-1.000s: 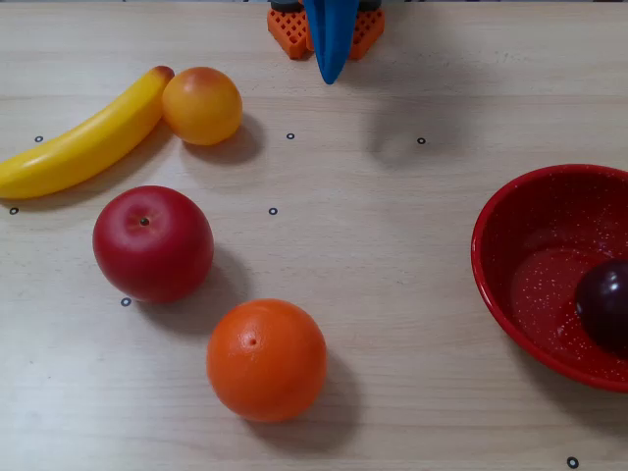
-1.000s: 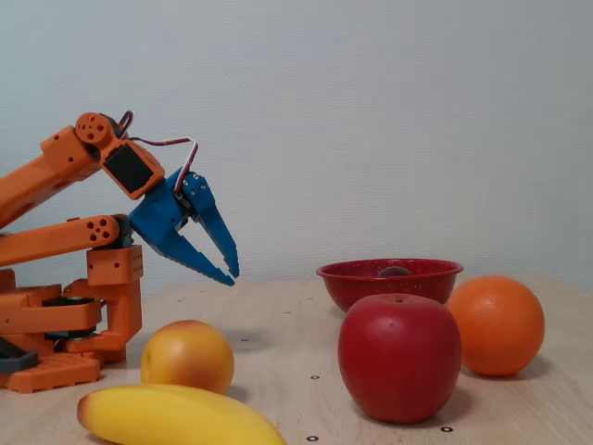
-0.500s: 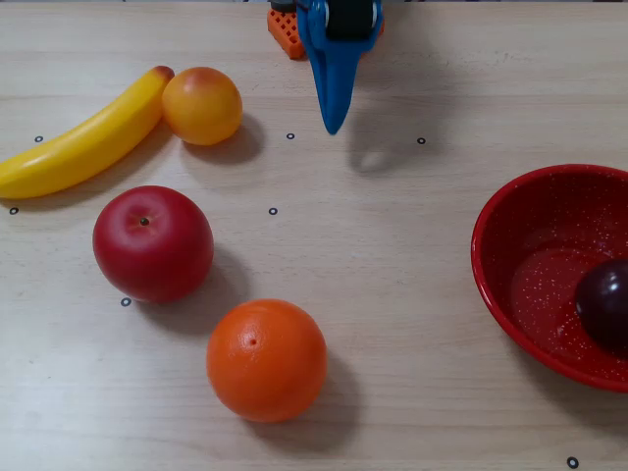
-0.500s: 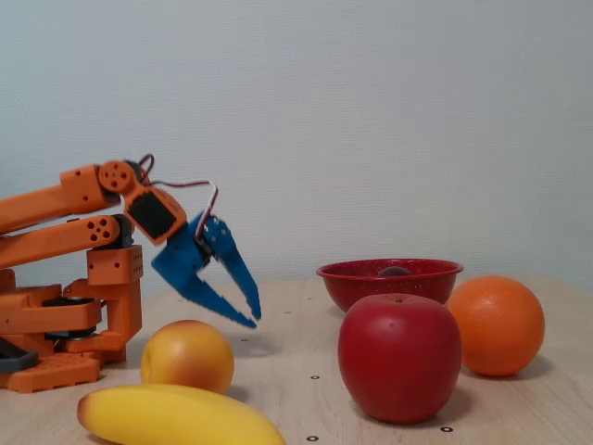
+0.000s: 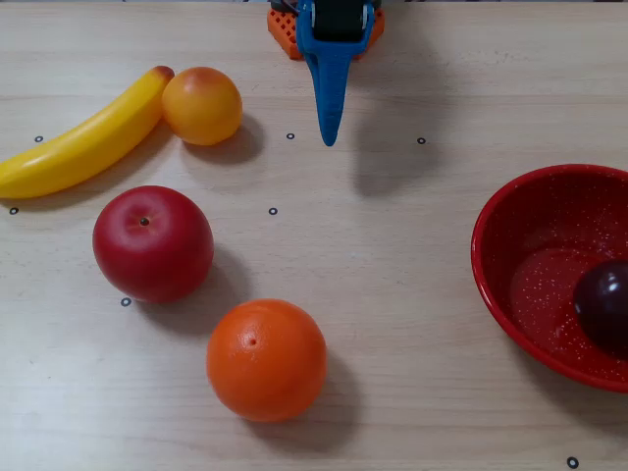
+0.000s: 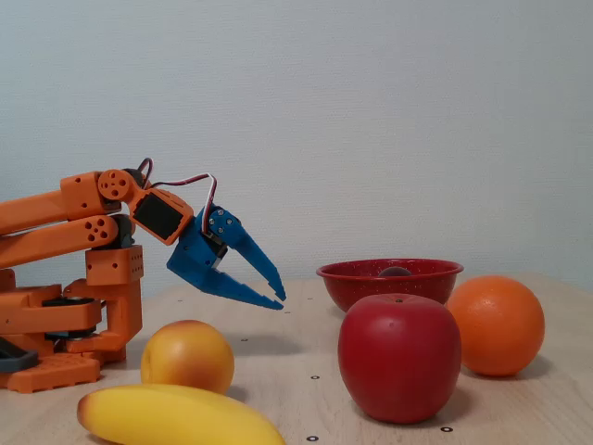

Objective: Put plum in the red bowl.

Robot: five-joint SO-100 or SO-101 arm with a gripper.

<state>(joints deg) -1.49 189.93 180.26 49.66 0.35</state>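
Observation:
The dark purple plum (image 5: 603, 306) lies inside the red bowl (image 5: 488, 257) at the right edge of the overhead view. In the fixed view only the plum's top (image 6: 396, 272) shows above the bowl's rim (image 6: 371, 284). My blue gripper (image 5: 329, 138) hangs near the arm's base at the top centre, far from the bowl. In the fixed view the gripper (image 6: 280, 300) points forward and slightly down, a little above the table. Its fingertips meet, so it is shut with nothing in it.
A yellow banana (image 5: 83, 139) and a peach (image 5: 201, 104) lie at the upper left. A red apple (image 5: 152, 242) and an orange (image 5: 266, 359) sit in the left middle. The orange arm base (image 6: 65, 324) stands at the table's far edge.
The gripper has come down and reached forward from the base, tilting flatter. The plum, bowl and other fruit have not moved.

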